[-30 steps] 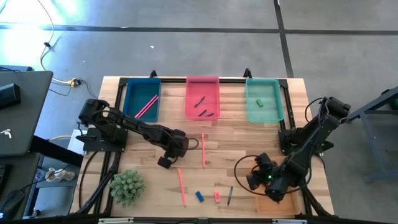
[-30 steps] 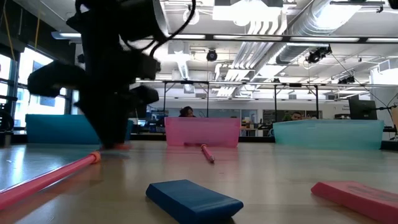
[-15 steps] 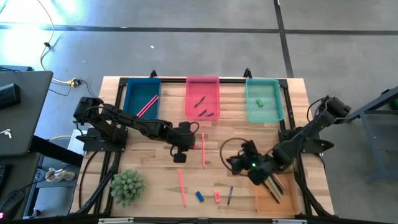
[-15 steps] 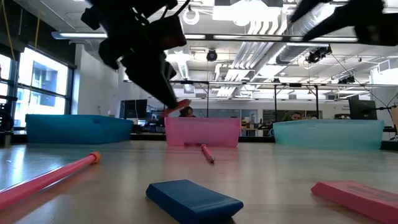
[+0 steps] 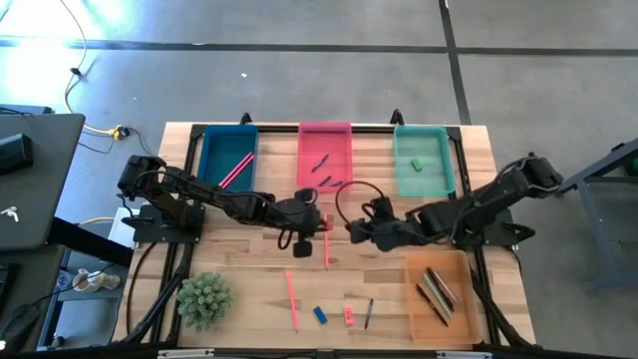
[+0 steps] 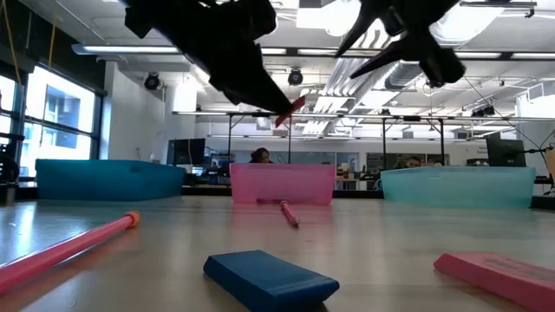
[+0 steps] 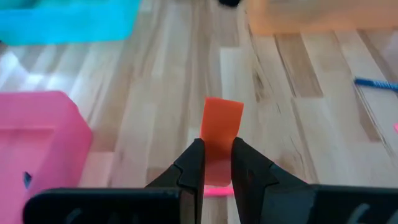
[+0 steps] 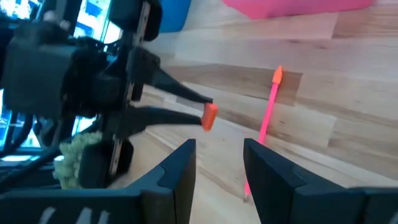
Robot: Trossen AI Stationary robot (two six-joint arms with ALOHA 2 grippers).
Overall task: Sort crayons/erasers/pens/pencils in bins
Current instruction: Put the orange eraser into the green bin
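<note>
My left gripper hangs over the middle of the table, shut on an orange-red eraser. The right wrist view shows that eraser at the tips of the left fingers. My right gripper faces it from the table's right, open, with nothing between its fingers. On the table lie a pink stick, another pink stick, a blue eraser, a pink eraser and a dark pen. The blue bin, pink bin and teal bin stand along the far edge. My left gripper pinches the eraser's near end between its two fingertips. The fingers slant downward toward the table's right. The rest of the eraser sticks out past the fingertips, lifted clear of the table.
The orange bin at the near right holds several sticks. A green plant stands at the near left. A black frame runs behind the far bins. Bare wood lies between the two pink sticks.
My left gripper has risen from the table with the eraser, moved toward the far right, and tipped from pointing down to a slant. My right gripper has swung from over the orange bin toward the table's middle, ending close to the left gripper.
</note>
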